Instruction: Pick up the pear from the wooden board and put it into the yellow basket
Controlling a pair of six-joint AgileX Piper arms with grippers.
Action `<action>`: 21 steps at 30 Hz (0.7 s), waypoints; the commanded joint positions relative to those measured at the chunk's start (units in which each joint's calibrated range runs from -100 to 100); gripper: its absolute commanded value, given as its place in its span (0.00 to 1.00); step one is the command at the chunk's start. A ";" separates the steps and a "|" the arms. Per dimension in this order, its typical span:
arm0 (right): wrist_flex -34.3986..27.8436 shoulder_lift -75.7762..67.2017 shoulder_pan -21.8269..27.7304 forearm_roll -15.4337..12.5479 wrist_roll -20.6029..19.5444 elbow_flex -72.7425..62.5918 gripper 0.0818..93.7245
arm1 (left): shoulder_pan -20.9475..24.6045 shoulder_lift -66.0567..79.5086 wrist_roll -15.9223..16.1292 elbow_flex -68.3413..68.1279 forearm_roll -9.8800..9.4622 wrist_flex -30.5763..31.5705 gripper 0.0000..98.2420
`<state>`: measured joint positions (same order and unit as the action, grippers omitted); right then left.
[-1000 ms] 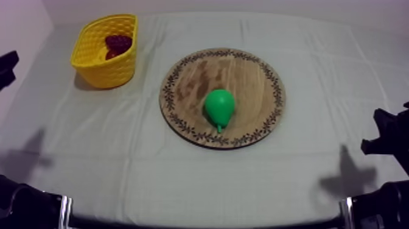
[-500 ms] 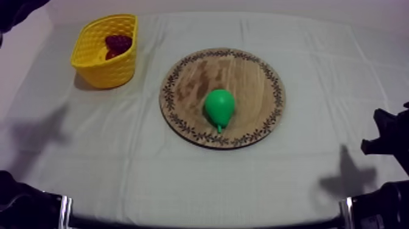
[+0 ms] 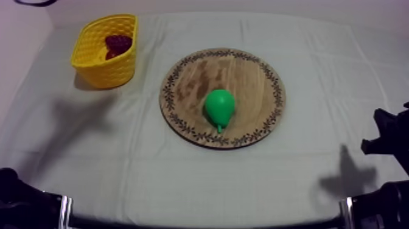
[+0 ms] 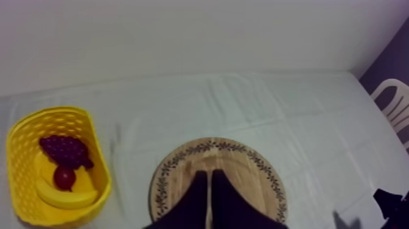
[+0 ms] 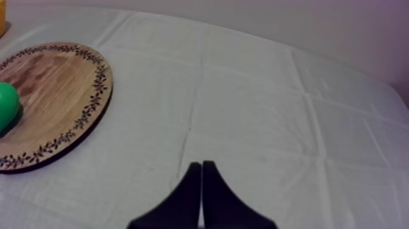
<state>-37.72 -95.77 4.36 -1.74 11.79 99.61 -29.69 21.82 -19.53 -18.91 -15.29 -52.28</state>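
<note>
The green pear [image 3: 219, 107] lies on its side on the round wooden board [image 3: 243, 73], toward its front edge, stalk pointing at the table's front. The yellow basket [image 3: 106, 70] stands at the far left and holds grapes [image 4: 64, 150], a small red fruit [image 4: 64, 178] and a banana [image 4: 67, 196]. My left gripper [image 4: 208, 175] is shut on nothing, high up to the left of the board [image 4: 243, 176], and its fingers hide the pear. My right gripper [image 5: 201, 165] is shut and empty over bare cloth to the right of the board [image 5: 55, 91]; the pear [image 5: 6, 103] is far from it.
My right arm [image 3: 386, 137] sits low at the table's right edge. A broad shadow falls on the cloth in front of the basket. A white chair [image 4: 395, 106] stands beyond the table's right side.
My left arm has risen from the left edge toward the upper left and all but left the top view. Its shadow has slid right, toward the basket. Pear and right arm are still.
</note>
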 commanded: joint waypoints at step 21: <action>-0.02 0.01 0.00 0.01 0.00 0.05 0.00 | -7.70 -29.45 -8.22 16.66 -3.50 -10.46 0.00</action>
<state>-37.72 -95.77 4.36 -1.74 11.79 99.61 -37.34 -5.36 -27.61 -2.87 -18.79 -62.57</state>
